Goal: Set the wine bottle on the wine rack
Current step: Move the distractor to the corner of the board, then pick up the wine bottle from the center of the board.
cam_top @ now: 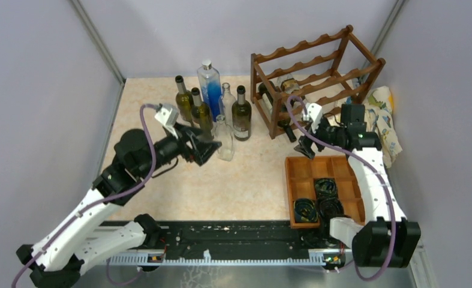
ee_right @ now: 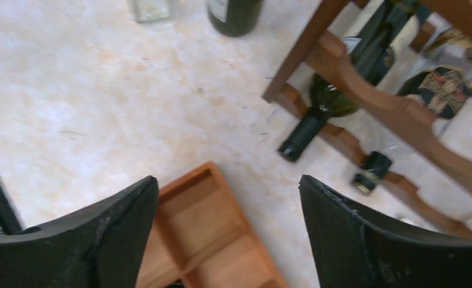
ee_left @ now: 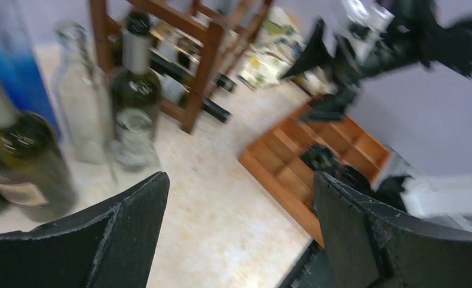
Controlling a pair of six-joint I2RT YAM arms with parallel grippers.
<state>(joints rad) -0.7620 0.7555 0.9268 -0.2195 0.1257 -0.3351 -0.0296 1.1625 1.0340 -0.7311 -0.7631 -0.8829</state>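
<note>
The left claw [cam_top: 211,146] hangs high over the left half of the counter [cam_top: 245,186]. Its 2 fingers are spread wide with nothing between them. Well beyond and below its tips stands a small clear bottle [cam_top: 224,139], not inside the claw. Behind that one is a cluster of standing bottles [cam_top: 200,111], some dark green, some clear, and a tall one tinted blue [cam_top: 210,84].

Right of the cluster stands the wine rack [cam_top: 317,78], a dark reddish-brown frame with wavy rails. The wine bottle [ee_right: 329,102] lies on its side in the lowest tier, at the rack's left end. It rests in a scallop of the front rail, and its capped neck pokes out past the rail, over the counter.

In the right wrist view a second bottle [ee_right: 371,171] lies in the next scallop, with only its cap end showing clearly.

The right claw [ee_right: 227,180] is released, its fingers wide apart and empty. It sits in front of the rack, set back from the wine bottle's cap and clear of it, above the far left corner of the wooden tray [cam_top: 288,192]. Coiled dark cables [cam_top: 326,187] fill some of the tray's compartments. A patterned cloth [cam_top: 384,117] lies right of the rack, against the wall.
</note>
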